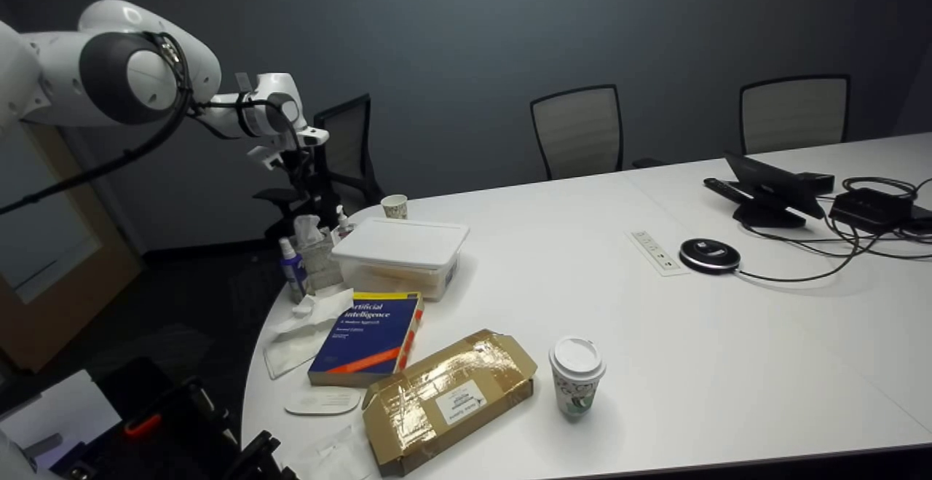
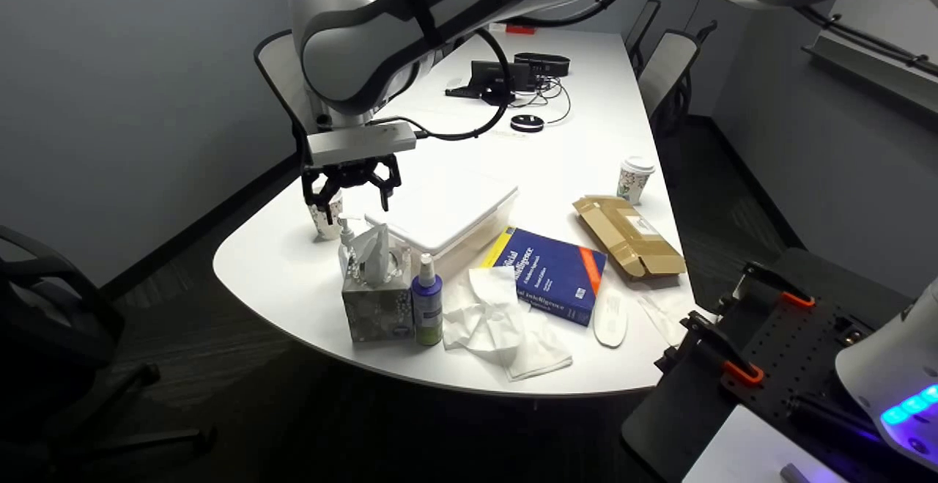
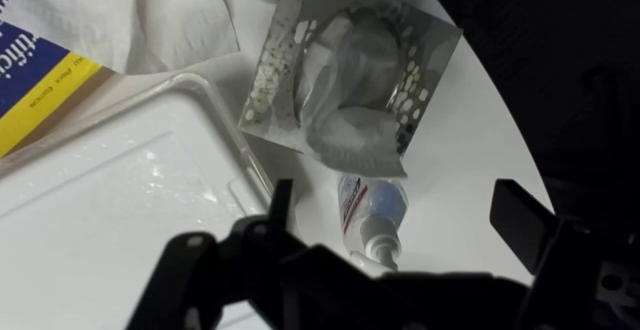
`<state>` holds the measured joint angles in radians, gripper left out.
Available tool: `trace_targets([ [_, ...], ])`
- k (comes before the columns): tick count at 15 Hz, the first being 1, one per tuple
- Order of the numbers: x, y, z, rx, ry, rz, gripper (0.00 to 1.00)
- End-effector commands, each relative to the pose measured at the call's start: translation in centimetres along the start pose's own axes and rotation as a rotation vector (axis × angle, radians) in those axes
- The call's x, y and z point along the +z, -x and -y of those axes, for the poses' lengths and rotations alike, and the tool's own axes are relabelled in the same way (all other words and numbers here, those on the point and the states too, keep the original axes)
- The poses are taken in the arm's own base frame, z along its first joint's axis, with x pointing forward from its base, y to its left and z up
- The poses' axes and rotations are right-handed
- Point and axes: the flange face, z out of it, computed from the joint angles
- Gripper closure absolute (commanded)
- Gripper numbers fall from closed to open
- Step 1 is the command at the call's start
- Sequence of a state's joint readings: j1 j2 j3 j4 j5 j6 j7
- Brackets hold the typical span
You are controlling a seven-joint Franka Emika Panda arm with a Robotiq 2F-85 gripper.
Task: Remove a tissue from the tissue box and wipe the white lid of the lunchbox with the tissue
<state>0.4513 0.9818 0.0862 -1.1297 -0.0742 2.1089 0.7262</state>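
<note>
Over left side of counter (image 2: pixel 271 278), gripper (image 2: pixel 357 213) spread, empty. Descent for tissue (image 2: pixel 377 254) could topple pump bottle (image 3: pixel 372 217): it stands just beside tissue box (image 2: pixel 375 314).

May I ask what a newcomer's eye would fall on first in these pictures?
Probably the white-and-grey robot arm, its black gripper open above the rounded end of the white table. Next, perhaps, the thick, yellow-banded blue book lying beside the translucent plastic lunchbox, and the grey patterned tissue box near the table's edge, a white tissue poking from its top.
</note>
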Motion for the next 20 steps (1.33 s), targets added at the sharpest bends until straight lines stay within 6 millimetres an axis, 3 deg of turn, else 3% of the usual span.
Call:
trace_targets([
  [1, -0.5, 0.5, 0.1, -0.023, 0.002, 0.101, 0.00],
  [13, 2.8, 1.3, -1.1, 0.022, 0.070, 0.164, 0.01],
  [14, 3.1, 1.4, -1.2, 0.022, 0.075, 0.169, 0.26],
  [15, 3.4, 1.4, -1.3, 0.022, 0.081, 0.171, 0.26],
  [20, 3.6, 1.0, -1.8, 0.037, 0.098, 0.154, 0.63],
])
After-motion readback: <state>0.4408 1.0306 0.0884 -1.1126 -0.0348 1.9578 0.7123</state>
